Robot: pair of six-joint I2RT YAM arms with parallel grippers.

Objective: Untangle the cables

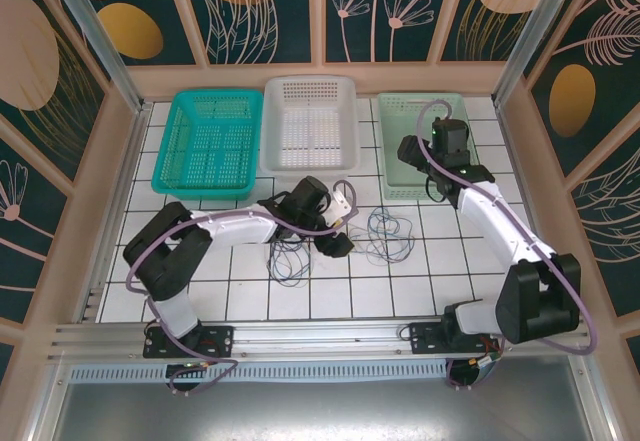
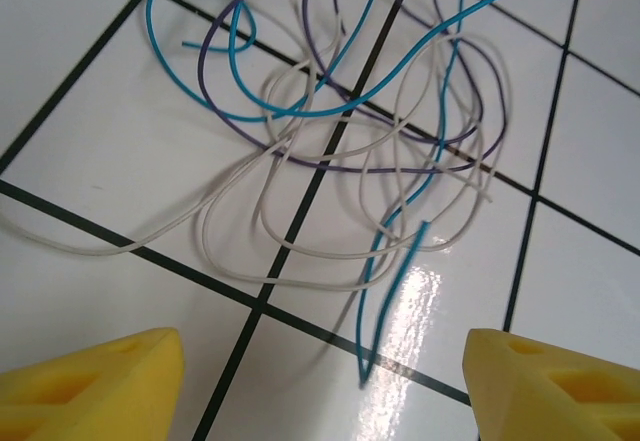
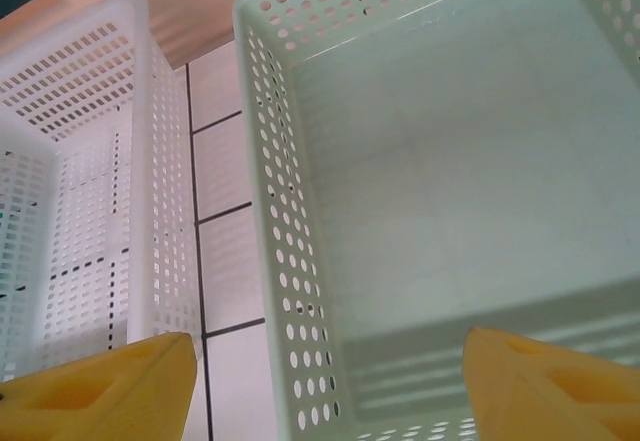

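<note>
Hovers above tangled cables (image 2: 340, 151) with left claw (image 2: 325, 351) spread; needs next to pinch one strand alone. Holds right claw (image 3: 330, 356) spread, empty, over green basket (image 3: 290, 211).

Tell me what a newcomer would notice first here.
A loose tangle of thin teal, purple and white wires sprawls on the white tiled table, just ahead of the open left gripper. Along the far edge stand a teal plastic basket, a white plastic basket and a pale green plastic basket, the open right gripper above the last.
</note>
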